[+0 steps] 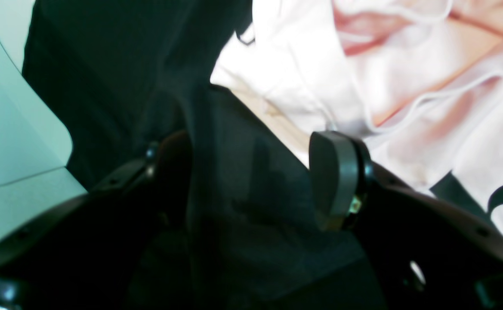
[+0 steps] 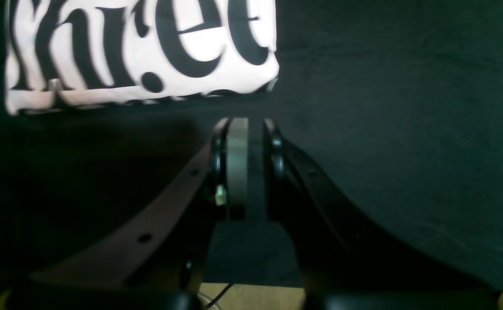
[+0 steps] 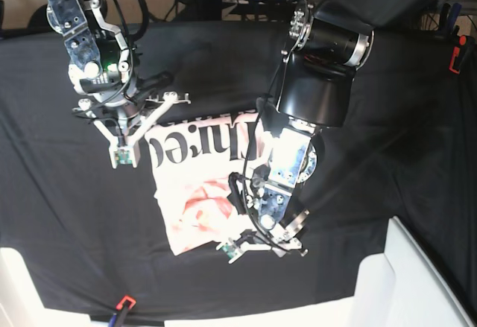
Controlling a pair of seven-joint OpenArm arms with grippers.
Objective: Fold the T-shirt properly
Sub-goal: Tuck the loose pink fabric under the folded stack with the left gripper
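The T-shirt [image 3: 197, 185] lay in the middle of the black table cloth [image 3: 387, 156], partly folded into a rough pale pink rectangle, with big black lettering showing along its far edge and rumpled pink folds nearer the front of the table. The left gripper [image 3: 262, 243] hung low at the shirt's near corner, on the right side of the base view, with its jaws standing apart. In the left wrist view one grey fingertip pad [image 1: 333, 172] sat just at the edge of the shirt [image 1: 406, 77], and only dark cloth [image 1: 242, 181] showed between the jaws, so nothing was held. The right gripper [image 3: 124, 153] hovered at the shirt's far corner, on the left side of the base view, just beside the lettered edge. In the right wrist view its jaws were drawn together with only a thin gap, empty, over the black cloth [image 2: 406, 129], and the lettered edge of the shirt [image 2: 139, 56] lay just ahead of the fingertips without touching them.
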